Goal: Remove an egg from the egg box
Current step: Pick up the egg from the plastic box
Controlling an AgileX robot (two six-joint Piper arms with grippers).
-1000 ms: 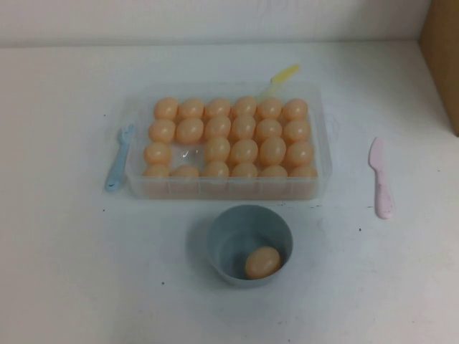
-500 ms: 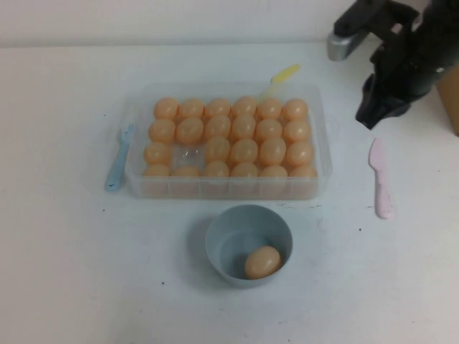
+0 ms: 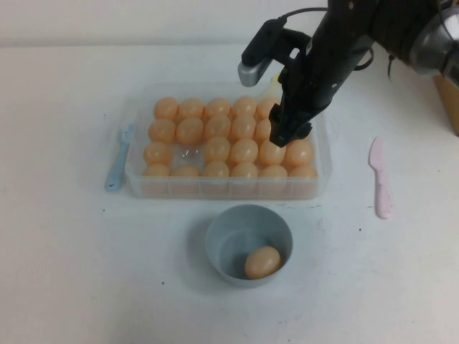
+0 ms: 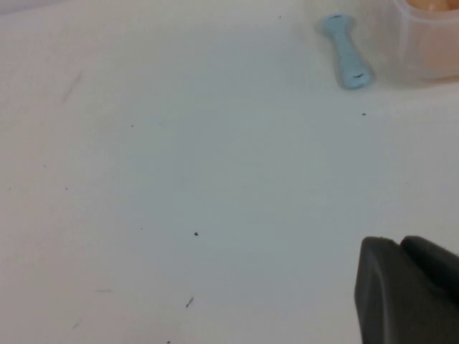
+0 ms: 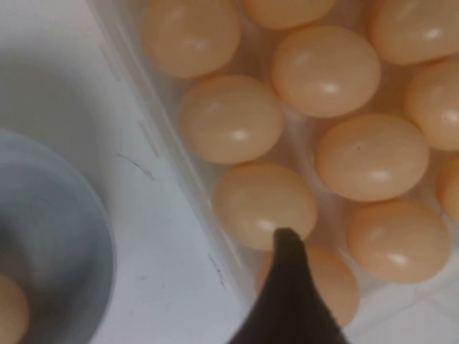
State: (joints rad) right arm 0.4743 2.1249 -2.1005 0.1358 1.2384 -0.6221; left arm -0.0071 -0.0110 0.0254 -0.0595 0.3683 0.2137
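Many eggs [image 3: 244, 152] beneath right gripper [image 3: 285, 133], grip unclear, left gripper [image 4: 409, 294] parked.

A white table [image 3: 64, 272] fills nearly the whole high view, its matte surface flecked with small dark specks and faint scuffs; along its far edge rises a pale, plain wall [image 3: 143, 18]; at the far right edge stands a brown cardboard-coloured box [image 3: 450, 100]; the light is soft and even, with only faint shadows
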